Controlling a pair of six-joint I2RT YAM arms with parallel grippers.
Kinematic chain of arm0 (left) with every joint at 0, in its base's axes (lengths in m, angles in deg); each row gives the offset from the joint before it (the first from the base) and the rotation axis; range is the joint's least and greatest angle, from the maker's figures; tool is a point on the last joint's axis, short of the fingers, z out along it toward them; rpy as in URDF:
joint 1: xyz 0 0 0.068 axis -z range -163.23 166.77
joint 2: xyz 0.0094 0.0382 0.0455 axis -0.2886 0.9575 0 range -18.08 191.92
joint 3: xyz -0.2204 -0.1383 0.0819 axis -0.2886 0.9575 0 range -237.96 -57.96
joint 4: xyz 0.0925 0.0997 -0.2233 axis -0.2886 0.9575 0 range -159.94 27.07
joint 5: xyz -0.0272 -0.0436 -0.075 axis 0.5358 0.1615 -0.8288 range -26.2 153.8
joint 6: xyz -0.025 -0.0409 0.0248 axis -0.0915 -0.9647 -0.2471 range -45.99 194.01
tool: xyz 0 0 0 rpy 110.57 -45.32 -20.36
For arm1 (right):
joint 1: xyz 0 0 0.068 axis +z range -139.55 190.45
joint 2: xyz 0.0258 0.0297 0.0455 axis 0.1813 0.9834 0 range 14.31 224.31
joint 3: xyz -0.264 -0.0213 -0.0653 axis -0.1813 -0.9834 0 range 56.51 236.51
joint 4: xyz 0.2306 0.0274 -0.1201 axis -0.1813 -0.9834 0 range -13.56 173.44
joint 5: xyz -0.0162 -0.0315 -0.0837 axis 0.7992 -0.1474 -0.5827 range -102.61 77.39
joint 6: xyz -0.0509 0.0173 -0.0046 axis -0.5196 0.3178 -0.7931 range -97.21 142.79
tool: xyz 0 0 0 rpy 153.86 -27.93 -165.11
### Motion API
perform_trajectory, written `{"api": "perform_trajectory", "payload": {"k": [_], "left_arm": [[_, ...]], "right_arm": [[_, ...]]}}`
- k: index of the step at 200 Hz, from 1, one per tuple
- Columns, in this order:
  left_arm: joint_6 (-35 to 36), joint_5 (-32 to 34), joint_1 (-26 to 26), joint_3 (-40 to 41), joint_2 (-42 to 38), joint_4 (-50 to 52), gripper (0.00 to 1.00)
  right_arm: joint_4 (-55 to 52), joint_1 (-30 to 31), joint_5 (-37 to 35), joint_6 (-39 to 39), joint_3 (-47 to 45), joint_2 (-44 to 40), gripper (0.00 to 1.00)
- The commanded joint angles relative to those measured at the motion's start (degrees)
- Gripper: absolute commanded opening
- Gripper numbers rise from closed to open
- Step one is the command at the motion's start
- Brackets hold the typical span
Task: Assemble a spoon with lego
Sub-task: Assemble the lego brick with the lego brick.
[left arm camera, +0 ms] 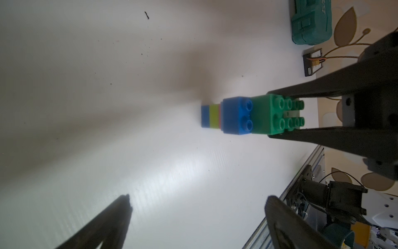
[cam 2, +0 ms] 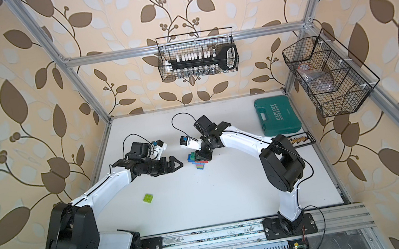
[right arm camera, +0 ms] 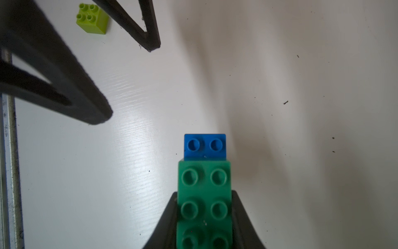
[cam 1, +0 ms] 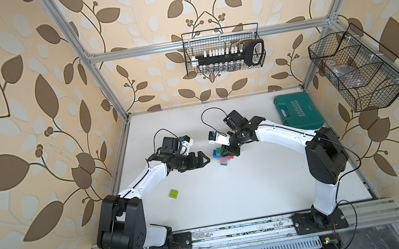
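right gripper [right arm camera: 204,195] pinches the dark green brick [right arm camera: 204,176] at the top of the spoon [cam 1: 224,157], which seems to rest on the table [cam 1: 245,191], mid-field. left gripper [left arm camera: 200,198] gapes just beside it, empty. lone lime brick [cam 1: 173,194] lies well apart.

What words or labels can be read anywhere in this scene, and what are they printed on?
"EXPLOIT": on the lid of the teal tool case, readable in both top views.
Smaller print beside that word on the case: too small to read.
Lettering on the case in the left wrist view: cut off and blurred, unreadable.
The spoon and the loose lime brick: no writing visible.
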Motion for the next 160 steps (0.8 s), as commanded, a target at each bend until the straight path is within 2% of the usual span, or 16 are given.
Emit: {"api": "perform_trajectory", "payload": {"k": [1,46,59,80,125,145,160], "left_arm": [[1.73,0.68,-0.04,-2.09,-2.31,1.62,0.99],[1.98,0.76,-0.71,-2.35,-3.36,2.40,0.99],[1.97,0.77,-0.92,-2.43,-3.37,2.42,0.99],[2.16,0.68,-1.01,-3.05,-3.42,2.91,0.99],[2.92,0.85,-2.34,-3.63,-4.40,4.55,0.99],[3.34,0.21,-4.28,-4.14,-5.23,5.61,0.99],[3.66,-1.02,-7.14,-4.70,-6.11,6.42,0.99]], "right_arm": [[-19.32,0.34,-8.96,0.07,-3.52,9.61,0.00],[-16.62,0.35,-8.12,1.63,-3.08,4.49,0.00],[-15.01,0.49,-7.71,2.22,-2.86,2.38,0.29],[-14.10,0.91,-7.75,2.55,-1.25,1.10,0.53],[-13.13,1.21,-9.39,2.94,0.55,0.04,0.78],[-11.53,1.14,-11.14,3.64,0.58,-1.95,0.87],[-10.39,1.14,-11.59,4.20,0.65,-4.09,0.88]]}}
